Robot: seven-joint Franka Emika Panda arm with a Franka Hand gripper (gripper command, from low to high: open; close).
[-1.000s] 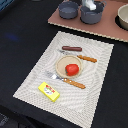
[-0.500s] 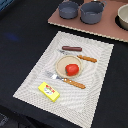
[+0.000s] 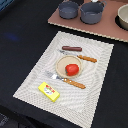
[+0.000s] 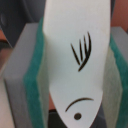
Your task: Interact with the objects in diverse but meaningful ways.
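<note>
In the wrist view my gripper [image 4: 75,65] is shut on a white utensil [image 4: 75,30], a flat spatula with dark slots, clamped between grey fingers with green pads [image 4: 34,75]. In the exterior view a red tomato [image 3: 72,69] sits on a small tan plate [image 3: 61,64] on a striped placemat [image 3: 35,75]. A brown sausage [image 3: 71,48] lies behind the plate. A yellow box [image 3: 48,91] lies at the mat's near corner. Two grey pots [image 3: 68,9] [image 3: 92,12] stand at the back on a brown board [image 3: 100,27]. The arm itself is barely in the exterior view.
A fork [image 3: 67,81] and a knife [image 3: 80,57], both with orange handles, lie either side of the plate. A pale bowl [image 3: 123,17] stands at the exterior view's far right on the board. The table around the mat is black.
</note>
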